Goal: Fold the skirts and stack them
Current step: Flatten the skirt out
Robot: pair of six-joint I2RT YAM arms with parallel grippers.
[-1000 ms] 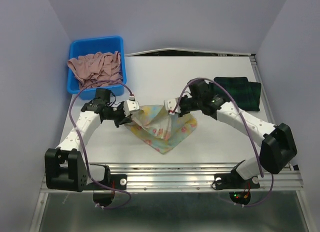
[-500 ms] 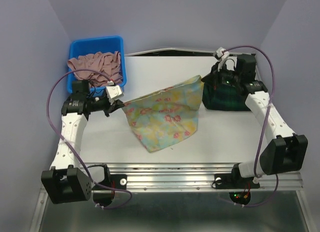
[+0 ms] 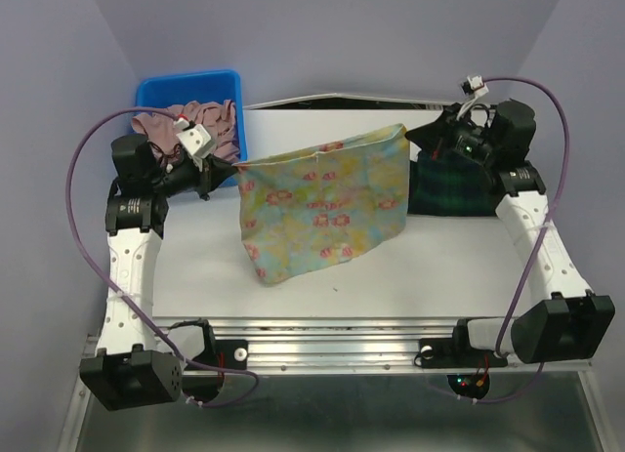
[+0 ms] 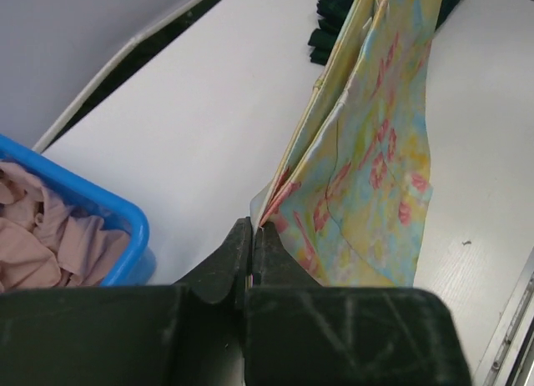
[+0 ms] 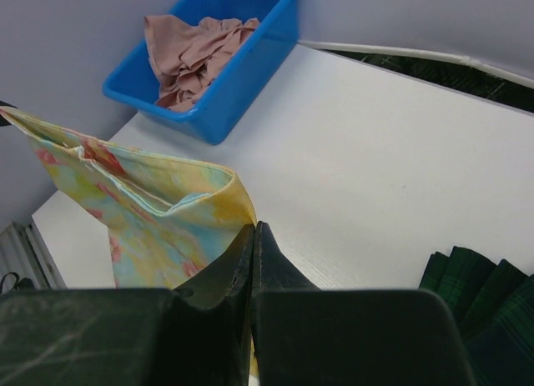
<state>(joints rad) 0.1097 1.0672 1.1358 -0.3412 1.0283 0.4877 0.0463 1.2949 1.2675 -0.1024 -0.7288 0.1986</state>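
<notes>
The pale yellow floral skirt (image 3: 322, 208) hangs stretched in the air between both arms, its lower edge near the table. My left gripper (image 3: 232, 166) is shut on its left top corner (image 4: 265, 222). My right gripper (image 3: 410, 138) is shut on its right top corner (image 5: 247, 222). The skirt's waist opening gapes in the right wrist view, showing pale lining (image 5: 150, 203). The dark green-navy plaid skirt (image 3: 459, 188) lies folded on the table at the right, partly behind the floral skirt and under my right arm; its pleats (image 5: 484, 294) show in the right wrist view.
A blue plastic bin (image 3: 227, 84) at the back left holds a crumpled pinkish cloth (image 3: 200, 117). The white table (image 3: 391, 276) ends at a metal rail along its near edge. Purple-grey walls close in on three sides.
Both arms have risen and spread apart, lifting the floral skirt from a sagging bunch between the grippers into a wide hanging sheet. The right arm swung back over the plaid skirt.
</notes>
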